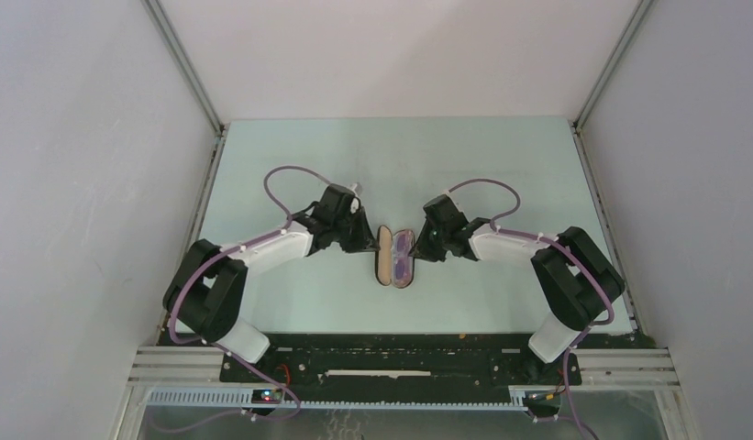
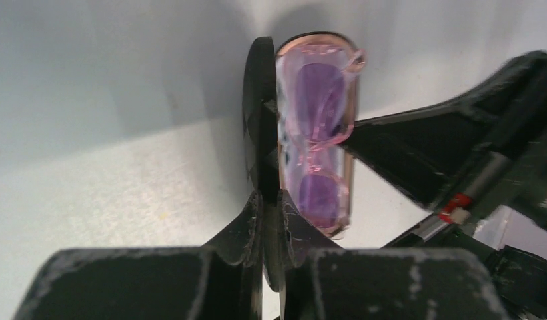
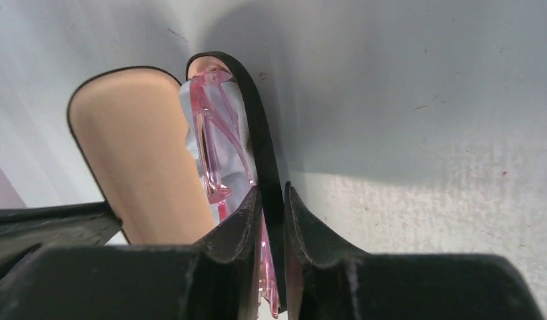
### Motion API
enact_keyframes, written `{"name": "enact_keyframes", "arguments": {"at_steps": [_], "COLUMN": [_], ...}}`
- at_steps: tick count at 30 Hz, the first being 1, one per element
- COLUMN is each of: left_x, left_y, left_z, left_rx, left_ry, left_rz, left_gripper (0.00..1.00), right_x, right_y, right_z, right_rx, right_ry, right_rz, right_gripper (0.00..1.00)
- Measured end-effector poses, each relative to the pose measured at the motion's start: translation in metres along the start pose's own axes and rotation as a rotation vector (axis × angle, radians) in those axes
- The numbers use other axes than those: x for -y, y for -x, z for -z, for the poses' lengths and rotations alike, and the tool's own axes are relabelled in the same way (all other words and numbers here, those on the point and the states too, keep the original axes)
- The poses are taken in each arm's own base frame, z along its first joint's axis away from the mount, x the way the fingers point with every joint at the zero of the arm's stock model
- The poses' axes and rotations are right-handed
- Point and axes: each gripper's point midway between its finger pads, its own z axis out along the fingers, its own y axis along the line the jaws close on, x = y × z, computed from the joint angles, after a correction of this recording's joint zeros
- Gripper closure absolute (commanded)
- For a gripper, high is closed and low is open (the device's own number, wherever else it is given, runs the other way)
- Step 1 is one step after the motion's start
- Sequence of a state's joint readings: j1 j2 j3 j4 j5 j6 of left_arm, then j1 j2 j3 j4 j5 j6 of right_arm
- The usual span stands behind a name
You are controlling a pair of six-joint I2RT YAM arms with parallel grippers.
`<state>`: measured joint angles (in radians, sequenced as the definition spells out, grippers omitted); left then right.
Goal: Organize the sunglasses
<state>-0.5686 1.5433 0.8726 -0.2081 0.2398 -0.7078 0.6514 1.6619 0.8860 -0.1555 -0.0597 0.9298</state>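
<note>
Black case (image 1: 384,255) lies open mid-bench (image 1: 290,183), btwn the two arms. The sunglasses (image 1: 404,258) sit folded inside its R half on a pale cloth (image 3: 189,133) (pink see-through frame, purple-looking lenses); the L half shows bare tan lining. L fingers (image 2: 240,230) are clenched on the thin black edge of the L half. R fingers (image 3: 310,227) pinch the black wall of the R half, w/ a pink arm of the frame running right by them.
</note>
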Motion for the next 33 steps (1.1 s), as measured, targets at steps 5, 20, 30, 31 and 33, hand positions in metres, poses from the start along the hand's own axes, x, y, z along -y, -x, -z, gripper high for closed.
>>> {"name": "enact_keyframes", "arguments": {"at_steps": [5, 20, 30, 31, 33], "left_x": [0.046, 0.069, 0.053, 0.049, 0.039], "left_y": [0.002, -0.038, -0.007, 0.002, 0.024], "left_z": [-0.003, -0.01, 0.035, 0.042, 0.056], "left_rx": [-0.011, -0.16, -0.041, -0.01, 0.062], "left_ry": [-0.128, -0.223, -0.149, -0.145, -0.13], "left_rz": [-0.05, -0.07, -0.078, -0.069, -0.044], "left_gripper": [0.89, 0.9, 0.81, 0.79, 0.77], "right_x": [0.01, -0.007, -0.007, -0.007, -0.007], "right_y": [-0.014, -0.036, -0.036, -0.035, -0.035], "right_z": [-0.003, -0.004, -0.004, -0.004, -0.004], "right_rx": [-0.03, -0.095, -0.093, -0.093, -0.09], "right_ry": [-0.043, 0.016, 0.014, 0.014, 0.012], "right_rz": [0.009, 0.002, 0.003, 0.003, 0.003], "right_gripper": [0.85, 0.85, 0.85, 0.85, 0.85]}}
